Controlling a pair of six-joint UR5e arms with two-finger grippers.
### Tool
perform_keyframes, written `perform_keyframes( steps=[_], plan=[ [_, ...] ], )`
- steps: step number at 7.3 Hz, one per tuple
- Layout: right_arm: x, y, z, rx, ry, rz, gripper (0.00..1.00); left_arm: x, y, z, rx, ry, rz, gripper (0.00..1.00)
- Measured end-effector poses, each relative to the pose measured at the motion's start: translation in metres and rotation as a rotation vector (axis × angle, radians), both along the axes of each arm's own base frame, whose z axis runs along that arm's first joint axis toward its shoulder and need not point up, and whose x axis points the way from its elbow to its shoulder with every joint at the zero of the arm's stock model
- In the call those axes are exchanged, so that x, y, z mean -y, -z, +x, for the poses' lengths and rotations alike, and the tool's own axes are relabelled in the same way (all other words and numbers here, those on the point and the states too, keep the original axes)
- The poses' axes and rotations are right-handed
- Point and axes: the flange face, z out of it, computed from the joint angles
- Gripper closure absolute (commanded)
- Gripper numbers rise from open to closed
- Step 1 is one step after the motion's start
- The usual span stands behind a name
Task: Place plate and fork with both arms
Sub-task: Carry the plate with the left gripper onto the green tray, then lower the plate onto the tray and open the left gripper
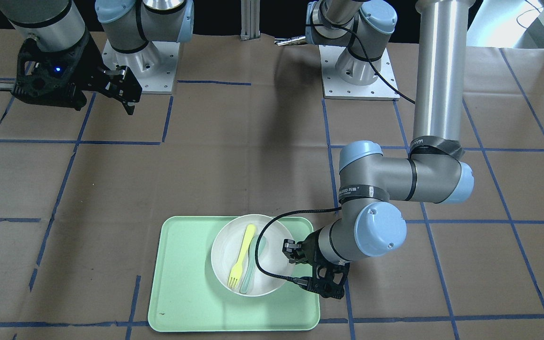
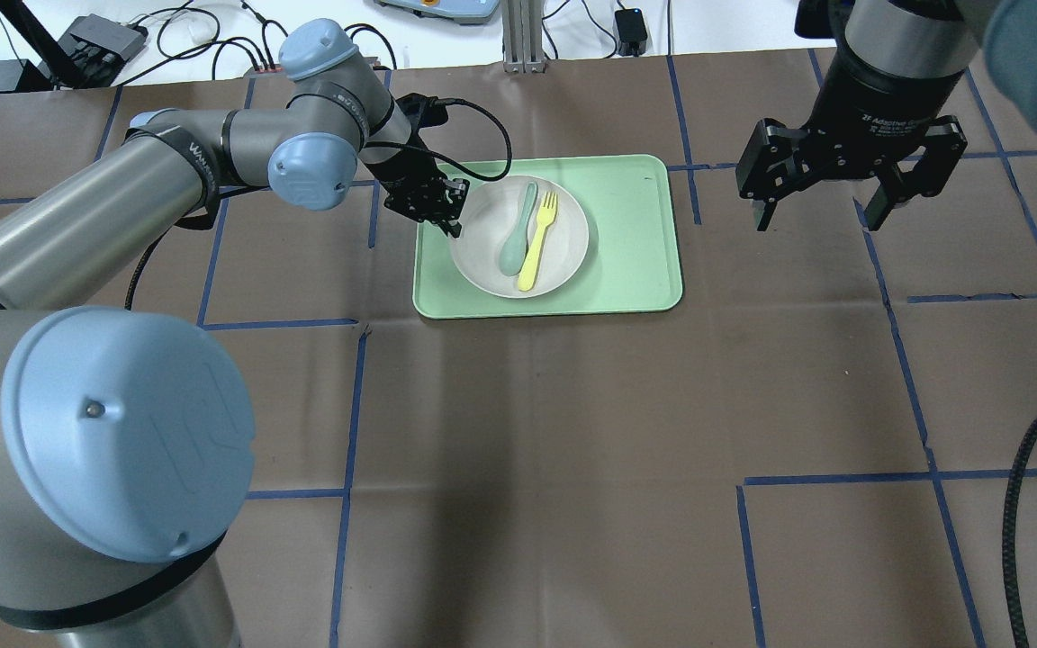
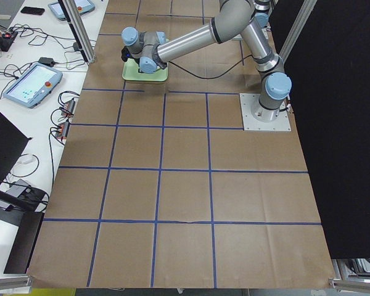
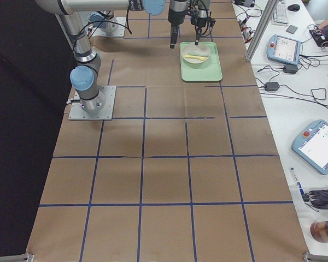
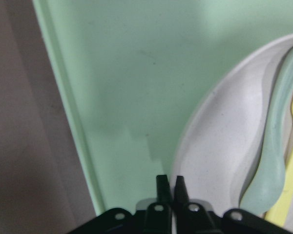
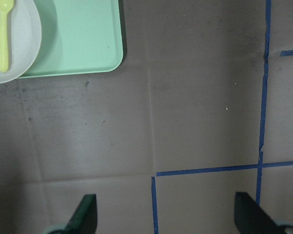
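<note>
The off-white plate (image 2: 563, 243) lies on the mint-green tray (image 2: 635, 252). The pale-yellow fork (image 2: 538, 238) lies in it beside a grey-green spoon (image 2: 517, 243). My left gripper (image 2: 451, 207) is at the plate's left rim. In the left wrist view its fingers (image 5: 162, 187) stand nearly closed with the plate (image 5: 219, 146) rim between them. My right gripper (image 2: 820, 211) hangs open and empty above the table, to the right of the tray. In the right wrist view the fork (image 6: 4, 39) and the plate (image 6: 24, 39) show at the top left.
The tray (image 1: 182, 274) has bare room on the side away from my left gripper (image 1: 291, 250). The left arm's black cable (image 1: 265, 236) loops over the plate. Brown paper with blue tape lines covers the table (image 2: 572, 450).
</note>
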Motion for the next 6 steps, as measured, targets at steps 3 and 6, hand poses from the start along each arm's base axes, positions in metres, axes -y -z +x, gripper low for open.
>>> perform_keyframes(
  steps=[3,6],
  plan=[
    [0.0,0.0,0.0,0.0,-0.001,0.001,0.0,0.011,0.002,-0.011,-0.006,0.005,0.0,0.89],
    [0.0,0.0,0.0,0.001,-0.001,0.0,0.0,0.016,0.006,-0.016,-0.025,0.0,0.002,0.44]
  ],
)
